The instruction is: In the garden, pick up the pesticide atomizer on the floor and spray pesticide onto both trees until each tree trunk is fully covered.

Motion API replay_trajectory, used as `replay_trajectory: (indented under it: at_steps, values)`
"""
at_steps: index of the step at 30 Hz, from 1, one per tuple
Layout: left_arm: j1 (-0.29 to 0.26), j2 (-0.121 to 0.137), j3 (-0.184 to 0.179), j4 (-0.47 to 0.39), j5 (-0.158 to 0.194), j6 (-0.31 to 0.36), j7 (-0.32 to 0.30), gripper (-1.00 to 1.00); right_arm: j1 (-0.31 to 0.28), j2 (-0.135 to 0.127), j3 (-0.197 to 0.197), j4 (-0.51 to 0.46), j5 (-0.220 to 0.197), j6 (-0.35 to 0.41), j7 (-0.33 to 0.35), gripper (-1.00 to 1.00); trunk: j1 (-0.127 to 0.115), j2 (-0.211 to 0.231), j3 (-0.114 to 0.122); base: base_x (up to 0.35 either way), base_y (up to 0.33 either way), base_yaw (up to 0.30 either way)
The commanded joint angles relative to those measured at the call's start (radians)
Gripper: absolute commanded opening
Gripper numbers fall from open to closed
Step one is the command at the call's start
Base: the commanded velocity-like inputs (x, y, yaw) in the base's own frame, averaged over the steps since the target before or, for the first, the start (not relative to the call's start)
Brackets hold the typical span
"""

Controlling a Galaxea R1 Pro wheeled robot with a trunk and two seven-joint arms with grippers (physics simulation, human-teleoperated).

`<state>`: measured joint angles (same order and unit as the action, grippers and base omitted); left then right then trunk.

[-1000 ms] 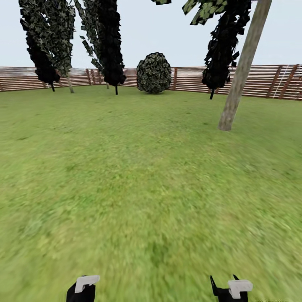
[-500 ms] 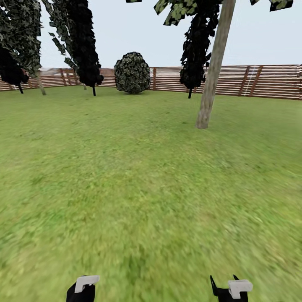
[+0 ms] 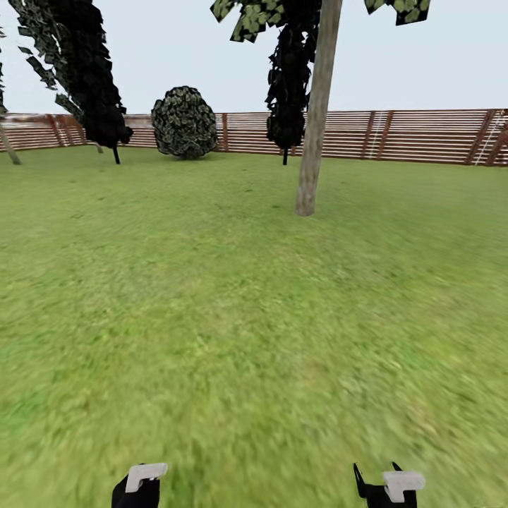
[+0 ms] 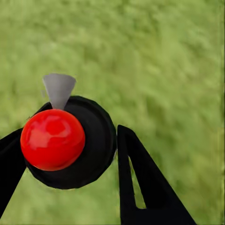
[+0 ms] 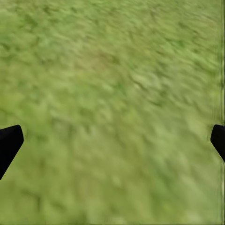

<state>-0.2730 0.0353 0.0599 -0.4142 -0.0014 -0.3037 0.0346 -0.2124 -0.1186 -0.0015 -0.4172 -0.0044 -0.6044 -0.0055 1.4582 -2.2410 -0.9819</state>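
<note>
The left claw (image 4: 93, 159) pinches the pesticide atomizer (image 4: 70, 140); the right claw (image 5: 112, 140) is spread over lawn (image 3: 233, 317). The tree trunk (image 3: 314, 120) stands well ahead, before the fence (image 3: 423, 134). Spray probably falls short from here.

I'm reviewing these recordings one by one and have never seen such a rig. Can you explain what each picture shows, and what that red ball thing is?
These are simulator renders from a wheeled two-armed robot. The head camera looks over a green lawn toward a tall tree trunk, a round bush and a slatted wooden fence; both arms' ends peek in at the bottom edge. The left wrist camera looks along the left gripper, which is shut on the pesticide atomizer: a black body with a red ball top and grey nozzle. The right wrist camera shows the right gripper, its fingers spread wide over grass, holding nothing.
</note>
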Motion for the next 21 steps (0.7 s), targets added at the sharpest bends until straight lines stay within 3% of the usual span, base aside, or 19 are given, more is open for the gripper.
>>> replay_trajectory:
  at_steps: [1,13,21]
  values:
    - [0.000,0.000,0.000,0.000,0.000,0.000,0.000,-1.00,0.000,0.000,0.000,0.000,0.000,0.000,0.000,1.00,0.000,0.000,0.000,0.241,-0.198,-0.266]
    - [0.000,-0.001,0.000,-0.001,0.000,0.000,0.001,-1.00,0.000,0.000,0.000,0.000,0.000,0.000,0.000,1.00,0.000,0.000,0.000,0.260,-0.198,-0.262]
    - [0.000,-0.001,0.000,-0.002,0.001,0.001,0.001,-1.00,0.000,0.000,0.000,0.000,0.001,0.000,0.001,1.00,0.000,0.000,0.000,0.280,-0.199,-0.043]
